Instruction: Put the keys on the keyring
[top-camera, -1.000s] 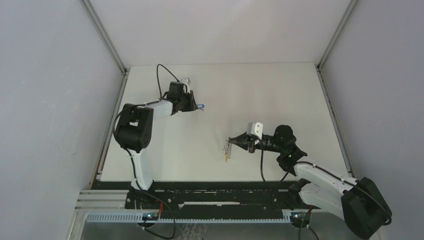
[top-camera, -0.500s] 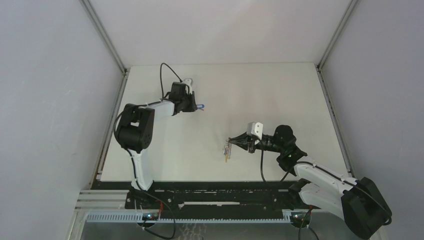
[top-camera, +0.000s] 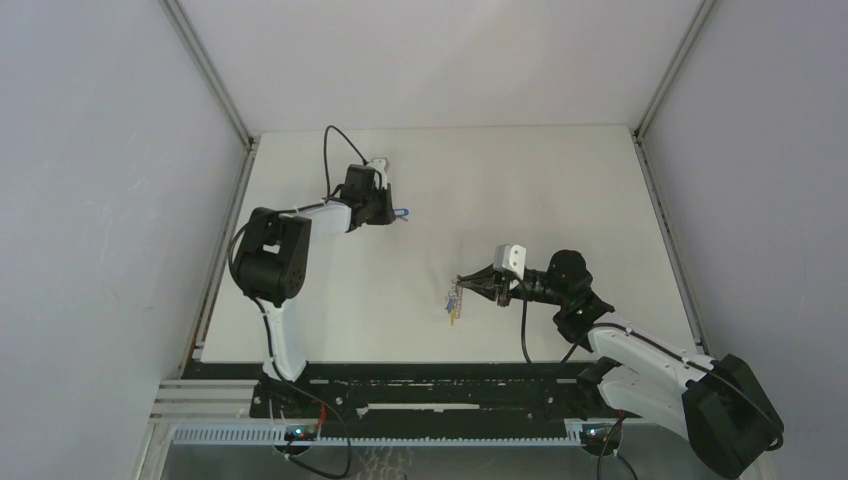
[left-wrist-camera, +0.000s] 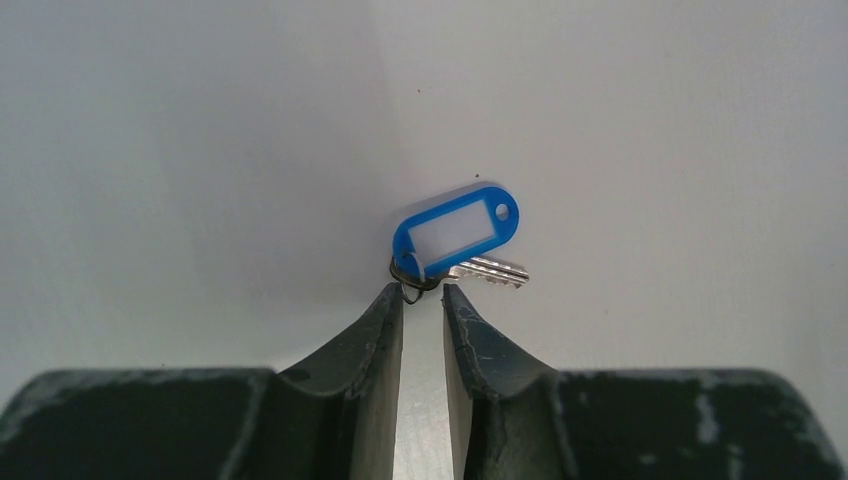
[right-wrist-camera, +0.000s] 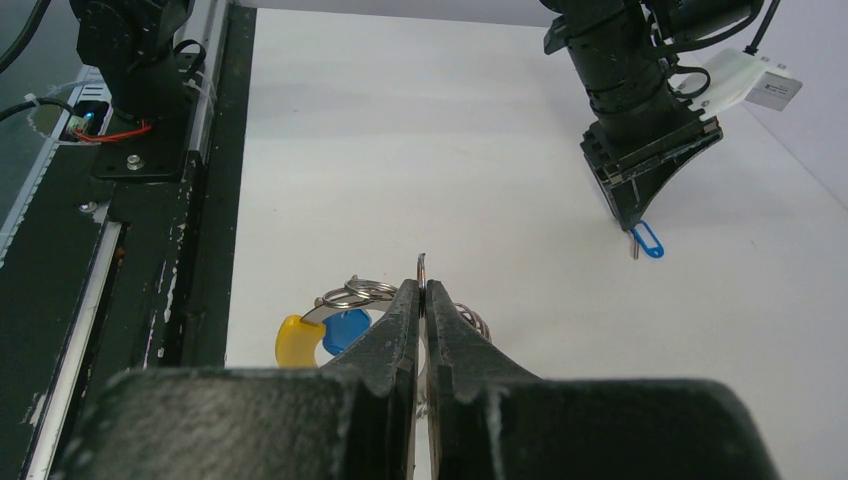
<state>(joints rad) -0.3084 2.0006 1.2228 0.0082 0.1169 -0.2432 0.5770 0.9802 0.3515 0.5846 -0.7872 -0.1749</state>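
White tabletop (top-camera: 560, 190), grey walls (top-camera: 100, 200) around it. Near the middle: right hand (right-wrist-camera: 422, 290) clenched on keyring (right-wrist-camera: 350, 293). At 11 o'clock from it, left hand (left-wrist-camera: 422, 295) is nearly closed at the blue-headed key (left-wrist-camera: 458, 232); can't tell if it's gripped.

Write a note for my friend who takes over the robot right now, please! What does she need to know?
Left gripper: nearly shut, with its tips at the small wire loop of the blue-tagged key. I cannot tell if it really grips. This is at the far left of the table.
Right gripper: shut on a thin metal part of the keyring, which has a yellow tab. This is near the middle of the table.
Done: each arm is at its own thing.
Left to do: the key and the keyring are far apart. Bring them together and thread the key on.
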